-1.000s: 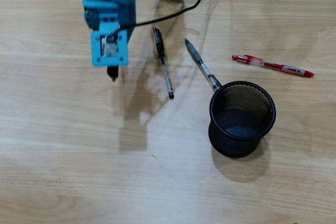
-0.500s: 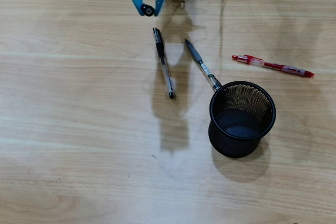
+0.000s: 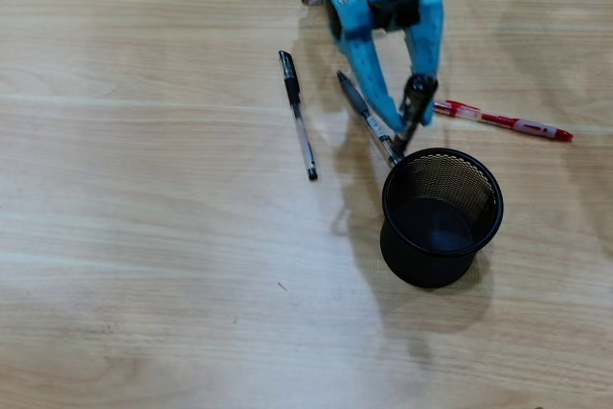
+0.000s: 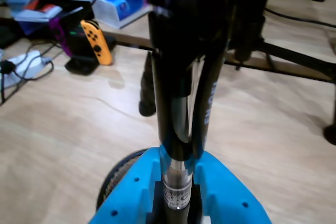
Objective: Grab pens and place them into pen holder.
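Blue tool (image 3: 406, 124), seemingly gripping black pen (image 4: 178, 93), has swung beside pen holder (image 3: 442, 217).

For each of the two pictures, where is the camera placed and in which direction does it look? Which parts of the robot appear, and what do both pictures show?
Overhead view: fixed above the table, looking straight down; the blue arm enters from the top edge, its gripper beside the pen holder.
Wrist view: rides on the gripper, looking along its fingers across the table toward background clutter; a black pen fills the centre.
Shared: the gripper, the black pen it holds, and the pen holder's rim.
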Robot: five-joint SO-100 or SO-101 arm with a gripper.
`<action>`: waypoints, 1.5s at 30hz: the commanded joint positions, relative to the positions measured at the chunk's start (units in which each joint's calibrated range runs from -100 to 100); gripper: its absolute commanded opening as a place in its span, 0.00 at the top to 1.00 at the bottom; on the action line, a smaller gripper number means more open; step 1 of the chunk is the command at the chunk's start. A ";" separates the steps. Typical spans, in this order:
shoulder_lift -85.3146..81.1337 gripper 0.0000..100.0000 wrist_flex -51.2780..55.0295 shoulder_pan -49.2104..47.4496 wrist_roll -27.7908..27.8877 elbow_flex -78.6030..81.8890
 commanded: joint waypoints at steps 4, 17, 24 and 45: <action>3.10 0.98 -7.09 -5.26 -2.48 -0.87; 3.36 0.95 -7.27 -5.80 -2.48 -0.15; 3.36 0.88 -7.09 -5.99 -2.48 -0.06; -8.28 0.98 21.89 2.70 2.55 2.11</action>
